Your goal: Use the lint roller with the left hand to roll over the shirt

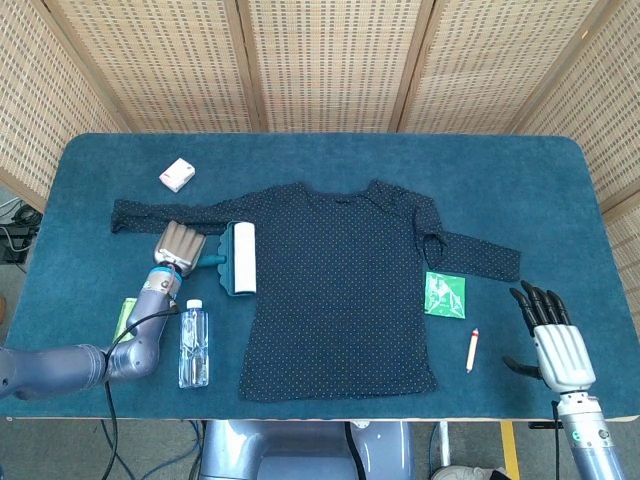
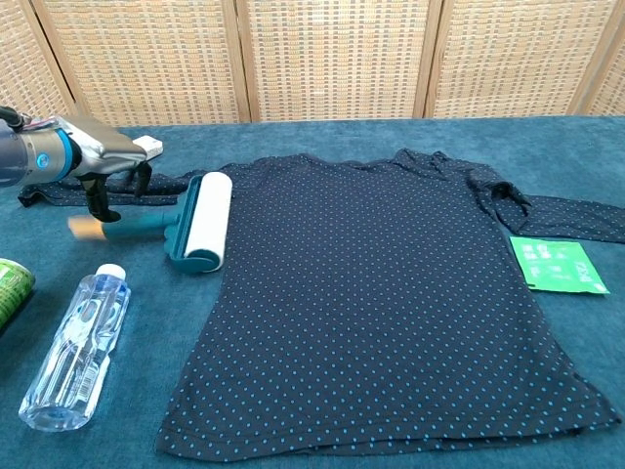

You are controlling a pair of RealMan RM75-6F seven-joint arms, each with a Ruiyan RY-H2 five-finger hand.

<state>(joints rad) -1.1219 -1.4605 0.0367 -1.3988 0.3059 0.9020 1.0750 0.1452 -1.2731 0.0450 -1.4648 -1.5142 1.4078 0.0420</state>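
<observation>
Lint roller [image 2: 200, 222]; right hand [image 1: 556, 335] head-view only.

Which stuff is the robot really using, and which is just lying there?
Using:
- white lint roller with teal handle
- dark dotted long-sleeved shirt
- left hand, letting go of the handle

Just lying there:
- clear plastic water bottle
- green drink can
- green packet
- small white box
- small orange pen

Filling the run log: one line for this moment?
left hand releases lint roller | roller at shirt's left edge | right hand open, idle
</observation>
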